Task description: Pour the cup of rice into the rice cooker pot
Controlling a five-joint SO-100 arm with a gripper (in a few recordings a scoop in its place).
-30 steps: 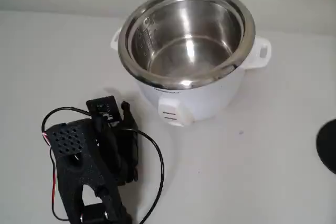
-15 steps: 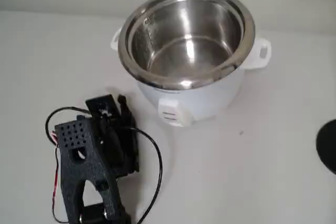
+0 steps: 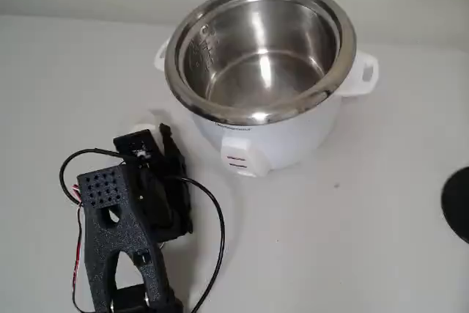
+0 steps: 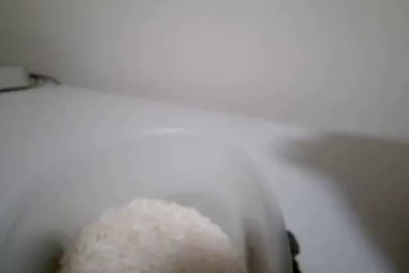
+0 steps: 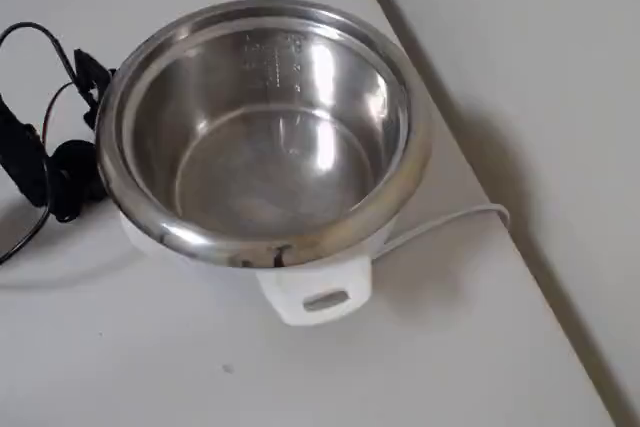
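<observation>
The rice cooker pot (image 3: 260, 49) is a shiny steel bowl in a white cooker body, and its inside (image 5: 262, 137) is bare. The cup of rice (image 4: 192, 177) fills the lower wrist view, translucent, with a mound of cream rice (image 4: 147, 234) in it. In the overhead view a whitish sliver of the cup (image 3: 143, 128) peeks out at the tip of my black gripper (image 3: 152, 135), left of the cooker. One dark finger (image 4: 293, 246) sits right beside the cup's right wall. The other finger is hidden, so the grip is unclear.
A black round object (image 3: 458, 203) lies at the right edge of the table. The cooker's white cord (image 5: 445, 219) runs off toward the table edge (image 5: 480, 167). Black and red arm cables (image 3: 216, 232) loop beside the arm.
The gripper has crept up and slightly left toward the cooker's left side. The whitish cup edge now shows at its tip. The cooker has stayed put.
</observation>
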